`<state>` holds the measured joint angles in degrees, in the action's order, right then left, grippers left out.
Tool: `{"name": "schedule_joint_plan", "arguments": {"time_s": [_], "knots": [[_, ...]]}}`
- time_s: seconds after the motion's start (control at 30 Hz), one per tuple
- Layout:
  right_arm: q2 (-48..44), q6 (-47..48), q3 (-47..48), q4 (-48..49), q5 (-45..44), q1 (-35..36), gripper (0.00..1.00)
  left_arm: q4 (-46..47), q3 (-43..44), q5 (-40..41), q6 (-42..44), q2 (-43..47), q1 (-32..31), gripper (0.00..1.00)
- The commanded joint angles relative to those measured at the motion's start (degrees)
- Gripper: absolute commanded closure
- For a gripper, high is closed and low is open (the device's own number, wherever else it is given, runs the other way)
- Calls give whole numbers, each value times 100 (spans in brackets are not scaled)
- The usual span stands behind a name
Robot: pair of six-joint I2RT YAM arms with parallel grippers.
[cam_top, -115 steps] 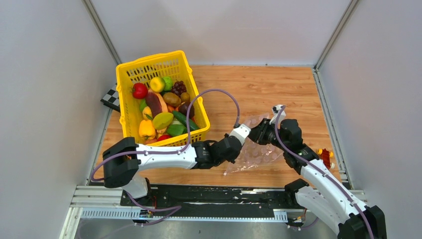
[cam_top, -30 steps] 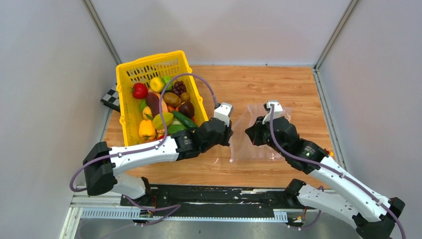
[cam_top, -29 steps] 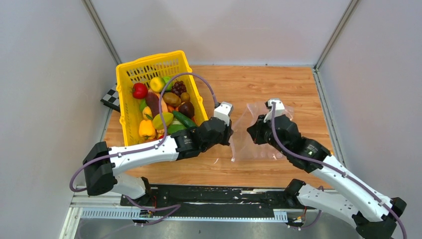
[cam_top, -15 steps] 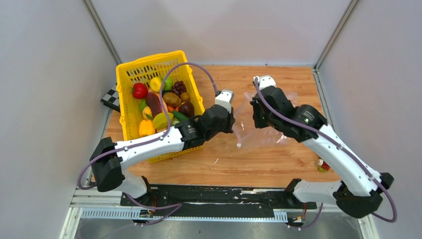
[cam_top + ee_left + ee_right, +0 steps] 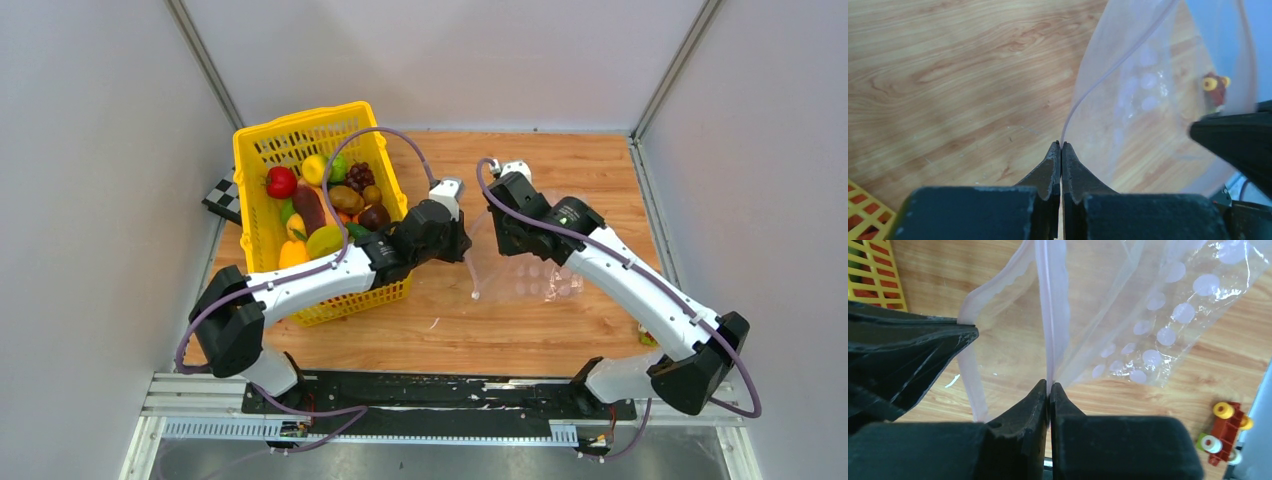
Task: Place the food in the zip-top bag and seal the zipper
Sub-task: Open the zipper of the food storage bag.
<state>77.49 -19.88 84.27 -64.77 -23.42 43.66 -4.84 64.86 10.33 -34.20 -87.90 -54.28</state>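
The zip-top bag (image 5: 532, 276), clear with white dots, hangs between my two grippers just right of the basket. My left gripper (image 5: 467, 248) is shut on one lip of the bag's mouth (image 5: 1083, 95); in the left wrist view its fingertips (image 5: 1061, 146) pinch the thin edge. My right gripper (image 5: 493, 240) is shut on the other lip, the pale pink zipper (image 5: 1050, 315), which runs up from its fingertips (image 5: 1049, 385). The two lips stand apart. The bag's dotted body (image 5: 1168, 320) trails onto the table. The food (image 5: 330, 205) lies piled in the yellow basket.
The yellow lattice basket (image 5: 258, 150) stands at the left, touching the left forearm. A small red and yellow toy block (image 5: 1223, 432) lies near the right arm's base (image 5: 646, 336). A checkered marker (image 5: 222, 198) lies left of the basket. Grey walls close in three sides.
Both grippers have carried the bag farther from the arm bases. The right arm has stretched out.
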Motion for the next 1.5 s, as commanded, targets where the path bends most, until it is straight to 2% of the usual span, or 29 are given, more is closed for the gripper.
{"name": "schedule_joint_plan", "arguments": {"time_s": [0.0,0.13,0.23,0.4,0.7,0.77,0.9,0.97,1.0,1.1,1.23,1.37,1.47], "knots": [[-373,-684,-682,1021,335,-41,92,195,-97,-413,-221,152,43,100],[-693,-937,-1254,1790,506,-33,86,457,-451,-319,-349,264,56,100],[-849,-998,-1466,2110,503,-24,72,331,-432,-210,-368,293,92,100],[-963,-1035,-1787,2228,597,-5,69,594,-619,-230,-626,430,93,100],[-1092,-842,-2403,2853,779,21,75,863,-691,-301,-711,402,93,100],[-1094,-840,-2468,2933,776,28,82,836,-686,-276,-699,402,93,100],[-1306,-589,-2682,3324,664,18,88,797,-690,-278,-632,450,93,100],[-1398,-489,-2725,3399,576,13,99,762,-684,-277,-591,457,93,100],[-1448,-438,-2707,3390,519,11,100,734,-671,-243,-563,463,93,100],[-1607,-318,-2344,2895,20,20,100,542,-494,-69,-344,395,93,100],[-1742,117,-1675,1689,-572,20,100,-19,3,81,-6,113,94,100],[-1569,464,-962,543,-772,18,100,65,437,-159,48,-221,109,100],[-1143,705,-672,-68,-959,13,100,-259,880,-43,142,-611,138,100]]}}
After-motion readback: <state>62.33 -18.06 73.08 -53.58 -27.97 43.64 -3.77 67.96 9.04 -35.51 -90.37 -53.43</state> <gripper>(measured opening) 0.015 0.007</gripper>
